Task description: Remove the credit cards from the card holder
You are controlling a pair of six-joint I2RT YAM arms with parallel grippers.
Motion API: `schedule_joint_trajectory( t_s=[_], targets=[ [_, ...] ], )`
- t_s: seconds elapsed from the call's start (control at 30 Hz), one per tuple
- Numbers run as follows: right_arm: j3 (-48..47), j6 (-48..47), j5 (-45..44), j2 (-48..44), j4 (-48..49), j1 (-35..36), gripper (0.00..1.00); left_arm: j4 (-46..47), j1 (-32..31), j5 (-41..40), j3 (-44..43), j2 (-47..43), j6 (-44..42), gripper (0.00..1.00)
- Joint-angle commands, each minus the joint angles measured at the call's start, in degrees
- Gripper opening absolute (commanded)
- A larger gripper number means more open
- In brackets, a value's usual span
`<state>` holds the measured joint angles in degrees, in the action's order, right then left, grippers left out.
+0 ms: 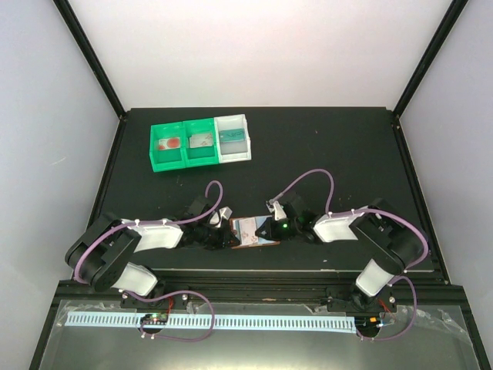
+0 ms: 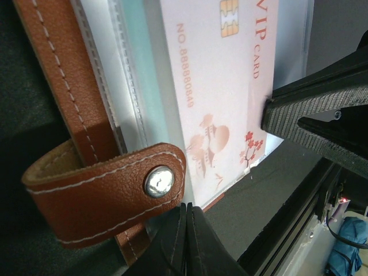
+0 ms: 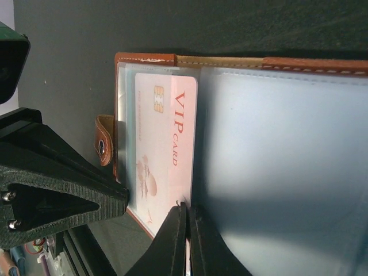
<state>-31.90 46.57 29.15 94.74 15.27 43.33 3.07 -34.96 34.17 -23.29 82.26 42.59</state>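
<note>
Left wrist, stitched leather holder [image 2: 63, 75], pink card [image 2: 213, 86]

White bin [image 1: 235, 154] as landmark: sits on the black tabletop [image 1: 331, 154], open at the top, holds something teal [image 1: 232, 136]. Touching its left side, a green bin [image 1: 202, 156] of like size; holds a flat greyish piece [image 1: 201, 140]. Left again, touching that one, a second green bin [image 1: 166, 163]; holds something red and white [image 1: 168, 142], too small to name. Behind the white bin, a pale back wall [image 1: 254, 46]; to its far left and far right, slanting black frame posts [image 1: 92, 58]. Well nearer than the white bin, past the tabletop's near edge, a long white perforated strip [image 1: 254, 322] over clear plastic sheeting [image 1: 431, 339].
</note>
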Motion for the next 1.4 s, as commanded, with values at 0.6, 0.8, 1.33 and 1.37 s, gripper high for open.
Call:
schedule_joint_trajectory(
  t_s=[0.6, 0.8, 1.33, 1.37],
  targets=[
    [1.25, -10.18, -3.72, -12.27, -13.47, -3.47, 0.01, -4.18, -0.21, -2.63, -2.21, -2.18, -0.32, 0.21],
    [-0.61, -15.38, -6.56, -17.87, -21.37, -3.65, 0.01, -5.88, -0.22, -2.18, -4.06, -5.91, -0.46, 0.42],
    [-3.66, -31.35, 16.55, -31.0, -32.83, -3.7, 0.01, -24.09, 0.31, 0.47, -16.86, -17.94, -14.75, 0.66],
    [-3.69, -31.24, 18.36, -31.41, -32.39, -3.69, 0.01, -24.54, 0.5, 1.7, -17.09, -18.5, -15.69, 0.63]
  ],
)
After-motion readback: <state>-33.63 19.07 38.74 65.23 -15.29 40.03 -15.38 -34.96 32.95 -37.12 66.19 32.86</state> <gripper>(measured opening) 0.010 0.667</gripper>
